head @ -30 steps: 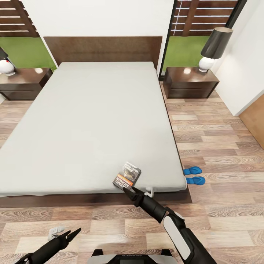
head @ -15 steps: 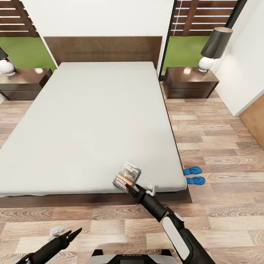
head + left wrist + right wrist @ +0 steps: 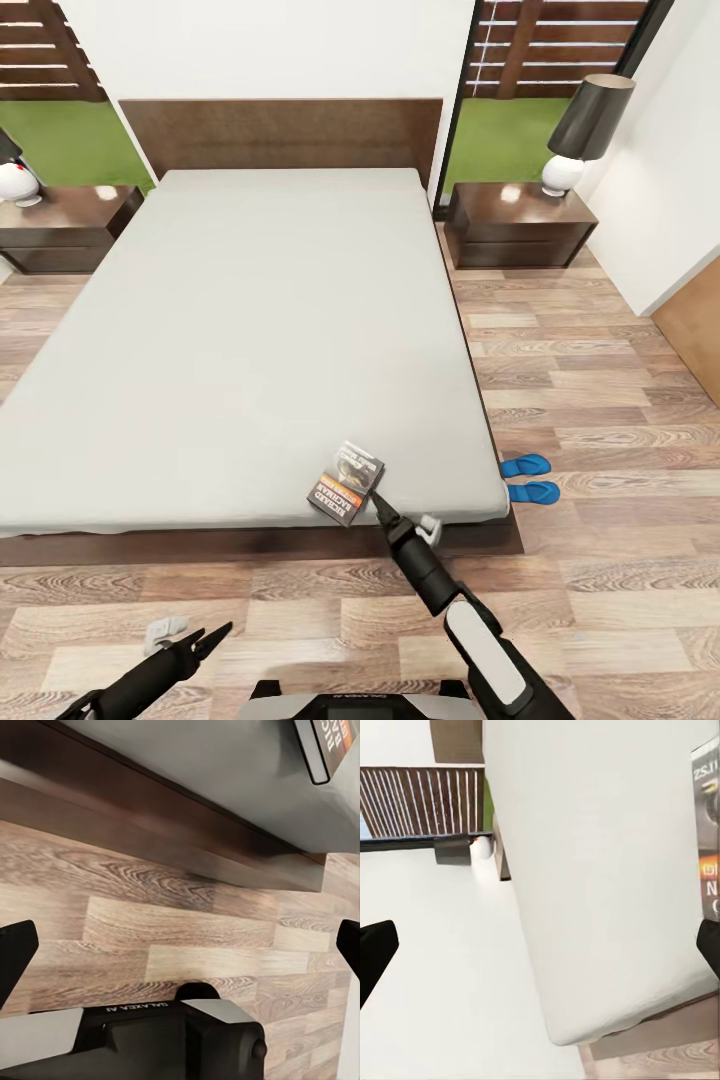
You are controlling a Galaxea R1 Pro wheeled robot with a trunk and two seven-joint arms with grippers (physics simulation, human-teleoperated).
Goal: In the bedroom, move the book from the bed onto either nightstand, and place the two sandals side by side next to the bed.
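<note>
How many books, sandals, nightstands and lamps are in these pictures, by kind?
Book: 1
Sandals: 2
Nightstands: 2
Lamps: 2
Total: 7

Bedroom, seen from the foot of the bed (image 3: pixel 250 300).
Book (image 3: pixel 347 482) flat near mattress corner, right gripper (image 3: pixel 378 500) at its edge; left gripper (image 3: pixel 205 640) low over floor; two sandals (image 3: pixel 528 478) side by side beside bed; nightstand (image 3: pixel 518 225) with lamp (image 3: pixel 585 130) either side.
</note>
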